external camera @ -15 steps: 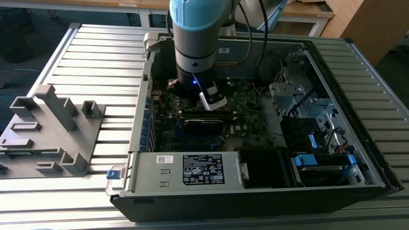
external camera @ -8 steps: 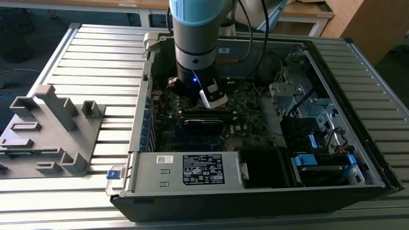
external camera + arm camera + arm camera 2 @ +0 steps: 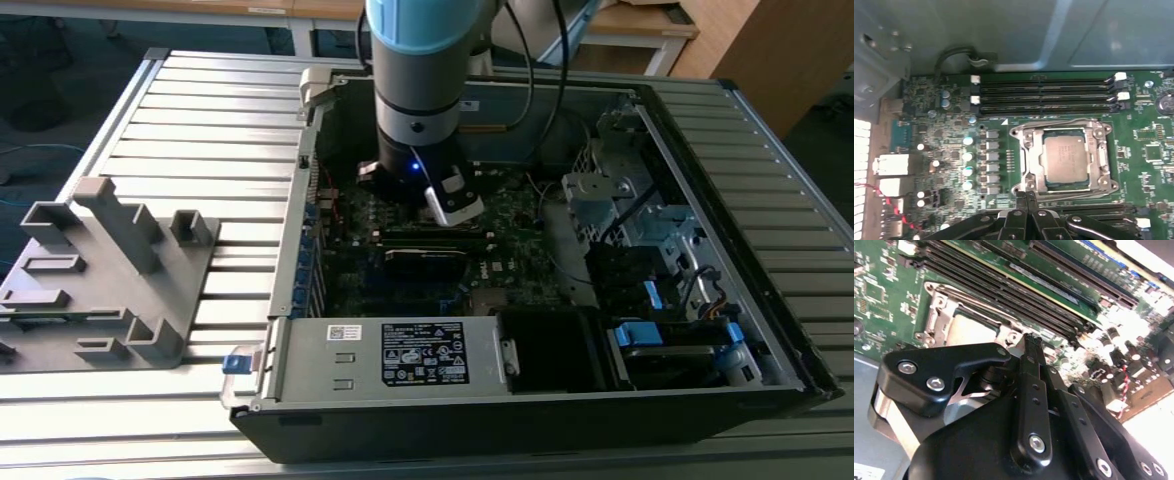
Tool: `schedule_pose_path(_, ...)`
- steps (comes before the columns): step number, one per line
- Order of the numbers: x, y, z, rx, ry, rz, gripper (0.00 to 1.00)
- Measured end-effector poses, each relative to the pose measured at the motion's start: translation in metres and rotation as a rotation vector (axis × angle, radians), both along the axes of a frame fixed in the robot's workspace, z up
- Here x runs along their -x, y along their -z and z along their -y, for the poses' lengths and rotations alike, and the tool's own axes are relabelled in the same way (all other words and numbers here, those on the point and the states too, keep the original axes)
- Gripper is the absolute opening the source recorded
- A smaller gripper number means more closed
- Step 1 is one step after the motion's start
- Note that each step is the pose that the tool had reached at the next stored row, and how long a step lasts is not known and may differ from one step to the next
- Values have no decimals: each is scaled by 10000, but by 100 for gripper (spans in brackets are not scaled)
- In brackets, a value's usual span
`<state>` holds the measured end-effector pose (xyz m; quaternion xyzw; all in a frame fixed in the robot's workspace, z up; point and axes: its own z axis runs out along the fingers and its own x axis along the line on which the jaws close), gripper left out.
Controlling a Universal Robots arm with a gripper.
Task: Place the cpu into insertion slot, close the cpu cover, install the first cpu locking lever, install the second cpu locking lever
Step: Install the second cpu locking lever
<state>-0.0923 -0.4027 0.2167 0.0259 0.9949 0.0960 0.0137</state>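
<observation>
Seen in the first wrist view: cpu [image 3: 1065, 159] seated flat in the insertion slot [image 3: 1040, 186], cpu cover [image 3: 1024, 150] lying closed around it as a silver frame, long memory slots [image 3: 1046, 93] beside the socket. In the second wrist view: gripper [image 3: 1030, 342] with fingers pressed together, nothing between them, tips just at the socket's edge. In the exterior view: arm [image 3: 420, 100] reaching down into the open computer case [image 3: 747, 250], white label [image 3: 424, 353] on the power supply, print too small to read; grey fixture [image 3: 100, 270] on the slatted table [image 3: 200, 120].

Grey-and-blue arm with a black gripper

The arm [image 3: 424, 90] is a grey cylinder with a pale blue band; black cables trail beside it. The gripper [image 3: 1032, 342] has matte black linkages fastened with silver screws.
</observation>
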Motion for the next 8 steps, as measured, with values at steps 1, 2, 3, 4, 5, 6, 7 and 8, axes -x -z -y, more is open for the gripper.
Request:
schedule_pose_path(1,-25,0,0,1,6,-2,11)
schedule_pose_path(2,-51,1,0,1,13,-3,11)
schedule_pose_path(3,-76,2,-1,2,21,-3,11)
schedule_pose_path(4,-95,3,-1,5,26,-4,11)
schedule_pose_path(5,-117,3,-2,8,31,-6,11)
schedule_pose_path(6,-142,4,-2,11,36,-9,11)
schedule_pose_path(7,-170,4,-3,14,40,-12,11)
schedule_pose_path(8,-198,5,-3,19,46,-17,11)
